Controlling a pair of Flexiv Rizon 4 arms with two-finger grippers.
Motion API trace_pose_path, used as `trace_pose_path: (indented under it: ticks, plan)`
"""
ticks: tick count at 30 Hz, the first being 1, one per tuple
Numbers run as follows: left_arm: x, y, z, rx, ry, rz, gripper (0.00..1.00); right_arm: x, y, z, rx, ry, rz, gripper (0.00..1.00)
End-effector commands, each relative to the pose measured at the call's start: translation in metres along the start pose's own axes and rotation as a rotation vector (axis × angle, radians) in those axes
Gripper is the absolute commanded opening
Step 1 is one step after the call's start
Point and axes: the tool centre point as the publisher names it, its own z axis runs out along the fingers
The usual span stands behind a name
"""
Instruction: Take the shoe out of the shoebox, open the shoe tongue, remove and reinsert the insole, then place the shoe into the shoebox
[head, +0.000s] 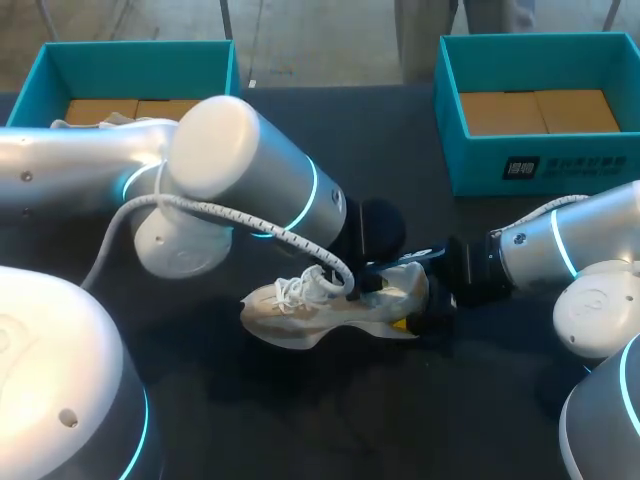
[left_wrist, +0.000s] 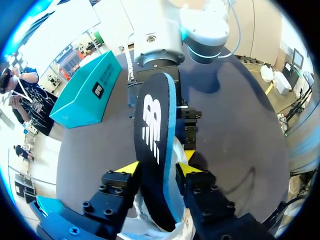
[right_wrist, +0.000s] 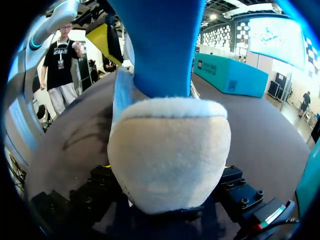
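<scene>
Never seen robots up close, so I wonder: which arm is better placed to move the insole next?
Left, most likely. The left gripper is shut on the insole, which stands up out of the shoe. The right gripper clamps the shoe's heel, so it looks busy steadying it.

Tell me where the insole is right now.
In the left wrist view the insole stands up between the fingers of the left gripper, its lower end in the shoe at the middle of the table.
</scene>
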Motion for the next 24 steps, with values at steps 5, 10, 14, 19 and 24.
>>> trace_pose_path:
  ticks: [5,10,14,19,24]
  plan:
    - [-0.006,-0.001,0.010,-0.004,0.023,0.007,0.30,0.001,-0.002,0.001,0.002,-0.001,0.000,0.00]
    - [-0.007,-0.003,0.009,0.009,0.044,0.002,0.00,0.001,-0.002,0.001,0.002,-0.001,0.000,0.00]
    - [-0.007,-0.005,0.004,0.039,0.087,-0.008,0.00,0.001,-0.002,0.001,0.002,-0.001,0.000,0.00]
    - [-0.009,-0.009,-0.016,0.086,0.103,-0.031,0.00,0.001,-0.002,0.001,0.002,-0.001,0.000,0.00]
    - [-0.018,-0.019,-0.036,0.116,0.108,-0.056,0.00,0.001,-0.002,0.001,0.002,-0.001,0.000,0.00]
